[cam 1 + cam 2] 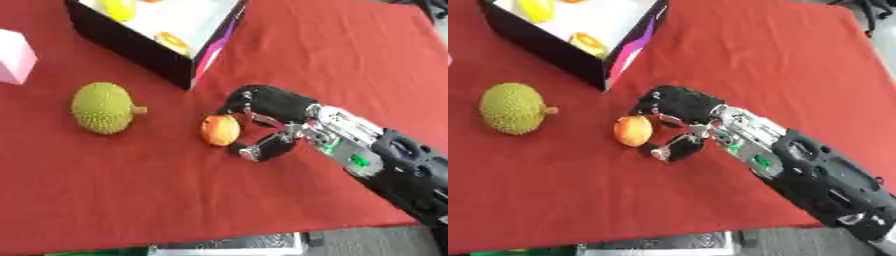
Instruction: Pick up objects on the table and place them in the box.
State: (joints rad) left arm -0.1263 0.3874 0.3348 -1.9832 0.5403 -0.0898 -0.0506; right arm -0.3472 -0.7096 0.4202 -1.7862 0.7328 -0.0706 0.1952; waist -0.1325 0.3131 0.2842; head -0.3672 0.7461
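— Looking at mid-frame, where does the orange fruit (220, 129) lie?
— On the red tablecloth (332, 55), just left of the right hand (278, 116), which enters from the lower right.
— And the fingers?
— Curled and apart: the fingers (241, 100) arch over the fruit's upper right, the thumb (258, 148) sits at its lower right. Whether they touch it, I cannot tell.
— Anything else?
— A green spiky fruit (102, 108) lies at the left, well apart. The black box (140, 47), upper left, holds yellow pieces. A pink block (15, 57) sits at the left edge.

One orange fruit (220, 129), one green spiky fruit (103, 107), one box (131, 42), one pink block (15, 56), one robot hand (267, 112)
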